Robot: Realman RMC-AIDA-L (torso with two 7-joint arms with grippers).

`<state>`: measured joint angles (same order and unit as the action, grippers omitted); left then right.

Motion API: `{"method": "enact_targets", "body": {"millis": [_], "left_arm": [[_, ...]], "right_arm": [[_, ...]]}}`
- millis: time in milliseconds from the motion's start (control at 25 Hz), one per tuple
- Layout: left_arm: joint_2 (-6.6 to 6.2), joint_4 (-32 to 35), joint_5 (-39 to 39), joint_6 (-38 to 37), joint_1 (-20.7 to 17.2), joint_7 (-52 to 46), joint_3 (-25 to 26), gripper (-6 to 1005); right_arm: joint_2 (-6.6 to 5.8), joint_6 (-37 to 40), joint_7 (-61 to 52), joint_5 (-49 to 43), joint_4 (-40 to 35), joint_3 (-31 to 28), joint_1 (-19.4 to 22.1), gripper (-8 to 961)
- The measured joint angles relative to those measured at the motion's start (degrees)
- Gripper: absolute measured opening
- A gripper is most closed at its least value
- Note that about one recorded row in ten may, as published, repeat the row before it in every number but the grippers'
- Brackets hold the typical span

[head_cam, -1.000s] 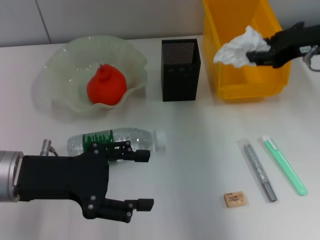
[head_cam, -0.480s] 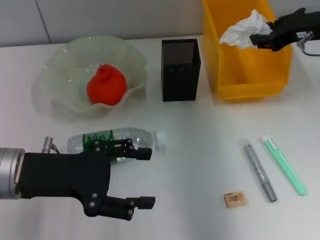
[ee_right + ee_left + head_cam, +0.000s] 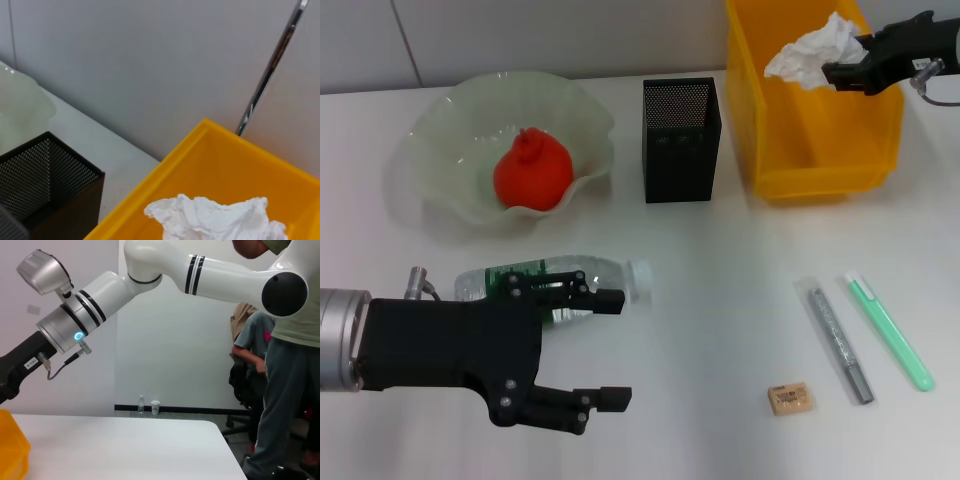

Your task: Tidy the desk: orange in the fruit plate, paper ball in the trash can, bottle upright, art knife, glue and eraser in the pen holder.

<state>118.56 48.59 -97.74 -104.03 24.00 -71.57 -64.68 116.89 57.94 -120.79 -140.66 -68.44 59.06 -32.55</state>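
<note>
The red-orange orange [image 3: 532,172] lies in the pale green fruit plate [image 3: 432,132]. My right gripper [image 3: 837,71] is shut on the white paper ball [image 3: 812,48], holding it above the yellow trash can [image 3: 810,150]. The right wrist view shows the paper ball [image 3: 215,218] over the trash can [image 3: 200,160]. The bottle [image 3: 555,278] lies on its side with its cap to the right. My left gripper [image 3: 615,348] hovers open at the bottle's near side. The grey art knife [image 3: 835,340], green glue [image 3: 890,330] and tan eraser [image 3: 790,398] lie at front right. The black pen holder [image 3: 681,140] stands at the back of the table.
The pen holder stands between the fruit plate and the trash can, close to each. Bare white tabletop [image 3: 720,260] runs between the bottle and the small items. The left wrist view shows my right arm [image 3: 150,270] and people beyond the table.
My right gripper has carried the paper ball farther back over the trash can. The left gripper has shifted slightly toward the bottle.
</note>
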Motion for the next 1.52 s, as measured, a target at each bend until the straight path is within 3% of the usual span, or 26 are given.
{"method": "enact_targets", "body": {"millis": [160,360,560,880,1040,1520], "left_arm": [[0.0,0.0,0.0,0.1,0.1,0.0,-0.2,831],[0.0,0.0,0.0,0.1,0.2,-0.1,-0.3,831],[0.04,0.0,0.0,0.3,0.2,-0.1,-0.3,831],[0.09,-0.1,0.0,0.4,0.1,-0.1,-0.2,830],[0.09,-0.2,0.0,0.4,0.0,0.2,0.0,830],[0.09,-1.4,1.6,2.7,0.2,0.2,0.4,830]], "right_arm": [[0.11,-0.4,0.5,0.1,0.2,-0.1,0.0,451],[0.16,-0.4,0.5,0.3,0.3,-0.2,0.0,631],[0.72,1.2,1.8,2.2,-2.6,-0.2,1.3,717],[2.1,8.9,13.7,23.2,-14.5,-0.8,11.8,734],[2.13,18.3,19.7,34.3,-15.4,-6.6,15.2,734],[1.52,40.6,27.1,37.9,-10.6,-13.6,15.1,733]]}}
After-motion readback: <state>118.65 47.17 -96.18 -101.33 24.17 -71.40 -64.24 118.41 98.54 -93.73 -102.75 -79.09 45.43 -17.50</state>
